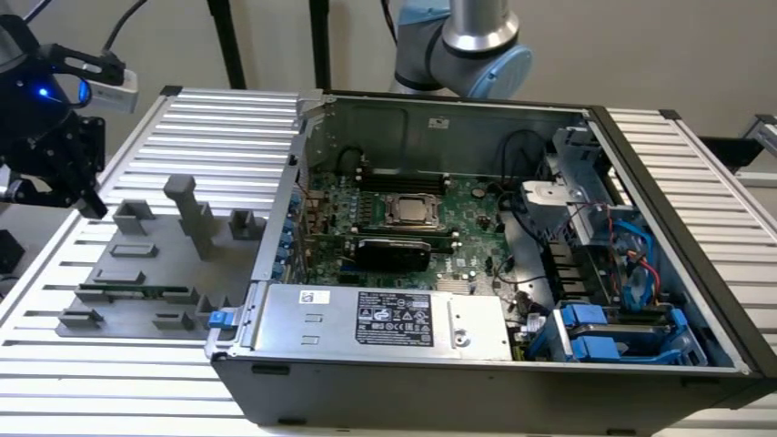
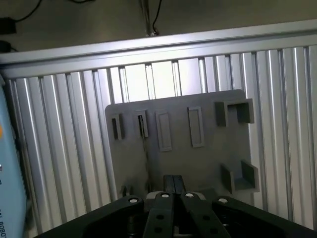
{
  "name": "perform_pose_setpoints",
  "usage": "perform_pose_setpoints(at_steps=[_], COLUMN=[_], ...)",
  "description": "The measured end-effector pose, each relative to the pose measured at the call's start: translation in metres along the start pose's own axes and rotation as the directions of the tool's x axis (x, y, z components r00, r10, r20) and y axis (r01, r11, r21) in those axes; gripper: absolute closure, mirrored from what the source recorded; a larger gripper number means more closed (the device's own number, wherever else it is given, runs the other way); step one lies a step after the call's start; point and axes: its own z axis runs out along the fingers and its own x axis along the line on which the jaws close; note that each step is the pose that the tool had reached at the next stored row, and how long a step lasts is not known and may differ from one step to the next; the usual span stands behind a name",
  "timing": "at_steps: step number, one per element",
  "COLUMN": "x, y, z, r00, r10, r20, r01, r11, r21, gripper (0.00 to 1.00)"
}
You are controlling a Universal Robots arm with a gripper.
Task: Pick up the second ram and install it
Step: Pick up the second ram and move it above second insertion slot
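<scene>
I see my gripper (image 2: 174, 179) nearest, fingers closed together on nothing, poised above the grey fixture plate (image 2: 208, 158) on the ribbed tabletop (image 2: 64, 148). The second ram (image 1: 134, 293) sits in the plate's holder, kept steady for a pinch. Beyond, the open computer case (image 1: 486, 118) exposes its black motherboard slots (image 1: 395, 179).

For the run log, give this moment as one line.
gripper: shut, empty, near fixture plate | second ram: lying on fixture plate, not picked up | install: not done
</scene>
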Motion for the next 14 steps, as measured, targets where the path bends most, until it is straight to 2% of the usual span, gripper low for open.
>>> perform_pose_setpoints(at_steps=[7,14], x=[0.0052,0.0053], y=[-0.0004,-0.0002], z=[0.0045,0.0048], r00=[0.9989,0.9988], r10=[-0.047,-0.049], r20=[0.0008,0.0006], r01=[0.047,0.049], r11=[0.9989,0.9988], r21=[-0.0008,0.0], gripper=[0.89,0.89])
